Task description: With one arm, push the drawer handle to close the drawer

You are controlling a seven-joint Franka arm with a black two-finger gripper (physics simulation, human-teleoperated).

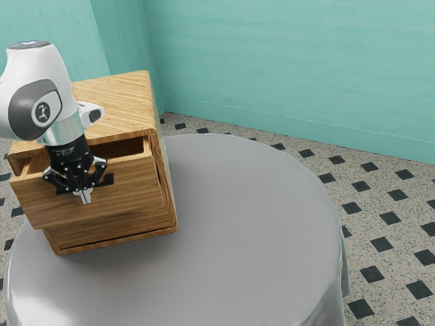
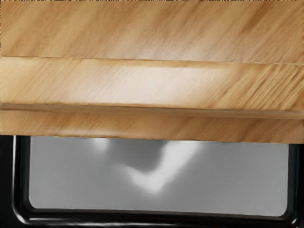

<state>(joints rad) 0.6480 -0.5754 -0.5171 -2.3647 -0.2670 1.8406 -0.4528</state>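
My gripper (image 1: 83,195) points down in front of the open top drawer (image 1: 129,188) in the exterior view, its two pale fingertips together. It overlaps the middle of the black drawer handle (image 1: 107,180) there; whether it touches the handle, I cannot tell. The drawer stands partly pulled out of the wooden cabinet (image 1: 119,98), with a dark opening above its front. Seen by the wrist camera, the handle (image 2: 152,221) is a large black frame alongside the wooden drawer (image 2: 152,85).
A round table with a grey cover (image 1: 251,224) carries the cabinet and extends toward the exterior view's right. A lower drawer front (image 1: 112,227) lies beneath the open one. Grey table cover (image 2: 228,175) appears inside the handle's frame in the wrist view.
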